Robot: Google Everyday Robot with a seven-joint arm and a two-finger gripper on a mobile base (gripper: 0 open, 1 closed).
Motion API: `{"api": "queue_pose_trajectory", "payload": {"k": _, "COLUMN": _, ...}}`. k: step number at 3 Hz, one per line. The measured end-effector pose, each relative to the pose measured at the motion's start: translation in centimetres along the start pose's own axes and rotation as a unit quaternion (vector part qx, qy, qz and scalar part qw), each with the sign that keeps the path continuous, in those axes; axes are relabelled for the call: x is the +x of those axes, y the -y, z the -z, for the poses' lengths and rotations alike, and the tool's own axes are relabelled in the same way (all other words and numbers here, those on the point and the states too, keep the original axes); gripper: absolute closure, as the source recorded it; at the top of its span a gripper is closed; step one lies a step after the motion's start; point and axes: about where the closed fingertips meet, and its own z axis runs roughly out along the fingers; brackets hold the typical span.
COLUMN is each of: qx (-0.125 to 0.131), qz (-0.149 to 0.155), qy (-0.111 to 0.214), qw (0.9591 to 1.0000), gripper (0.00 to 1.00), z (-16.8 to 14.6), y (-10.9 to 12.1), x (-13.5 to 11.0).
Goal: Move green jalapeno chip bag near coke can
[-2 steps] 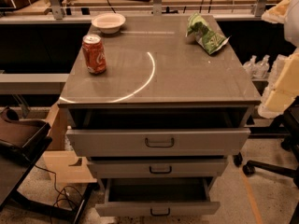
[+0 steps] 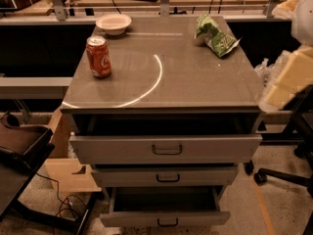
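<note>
The green jalapeno chip bag (image 2: 215, 35) lies wrinkled at the far right corner of the grey cabinet top (image 2: 195, 82). The coke can (image 2: 99, 57) stands upright near the left edge, about a cabinet's width from the bag. My gripper (image 2: 287, 81) shows as a pale, blurred shape at the right edge of the view. It is beside the cabinet's right side, below and to the right of the bag, and touches neither object.
A shallow white bowl (image 2: 113, 23) sits at the far left, behind the can. Below the top, several drawers (image 2: 166, 149) stand partly pulled out. A dark chair (image 2: 19, 151) is at the left and a chair base (image 2: 288, 175) at the right.
</note>
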Motion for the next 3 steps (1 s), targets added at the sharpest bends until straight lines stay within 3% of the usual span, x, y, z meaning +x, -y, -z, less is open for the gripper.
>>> {"api": "queue_pose_trajectory", "payload": {"k": 1, "qx": 0.039, "qz": -0.058, "qy": 0.060, "qw": 0.9957, "gripper": 0.00, "z": -3.0, "y": 4.7, "x": 0.0}}
{"api": "queue_pose_trajectory", "payload": {"k": 2, "qx": 0.086, "qz": -0.109, "qy": 0.122, "qw": 0.9827, "gripper": 0.00, "z": -5.8, "y": 10.3, "x": -0.7}}
{"api": "queue_pose_trajectory", "payload": {"k": 3, "qx": 0.133, "qz": -0.154, "qy": 0.173, "qw": 0.9636, "gripper": 0.00, "z": -8.2, "y": 15.7, "x": -1.6}}
